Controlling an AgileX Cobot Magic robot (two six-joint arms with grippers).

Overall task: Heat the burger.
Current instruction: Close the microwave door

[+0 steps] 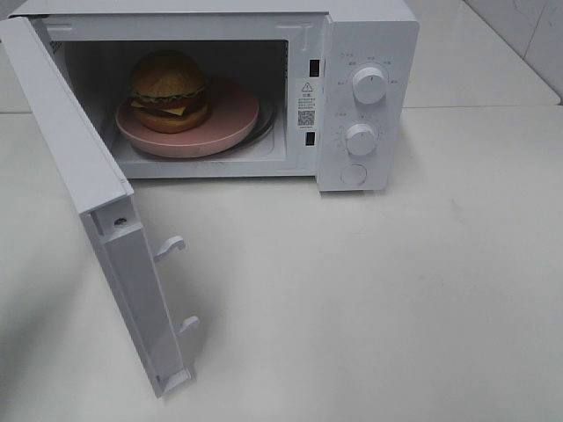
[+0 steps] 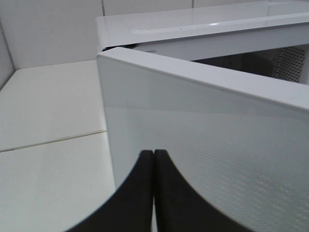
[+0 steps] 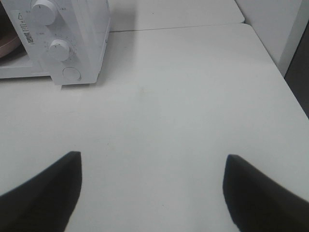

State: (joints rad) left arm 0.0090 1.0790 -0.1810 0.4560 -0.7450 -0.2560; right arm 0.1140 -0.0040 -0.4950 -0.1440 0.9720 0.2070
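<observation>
On the left, the door (image 1: 92, 167) of the microwave (image 1: 369, 35) stands wide open. The left gripper (image 2: 153, 154) has its two fingers pressed tight together and holds nothing. It sits close to the outer face of the door and looks ready to push.

Inside the microwave sits the burger (image 1: 169, 88), on the left part of a pink plate (image 1: 236, 119). So the food is in, and the step in hand looks like shutting the door. The next move calls for a slow push on the door's outside, swinging it round till its two hooks (image 1: 171, 248) go into the front.

After that come the two knobs (image 1: 369, 85) on the right of the microwave — one must be turned to start the heat. Farther right, the right gripper (image 3: 152, 159) is spread wide and empty above the white table (image 1: 396, 290). I can see nothing in the door's path.
</observation>
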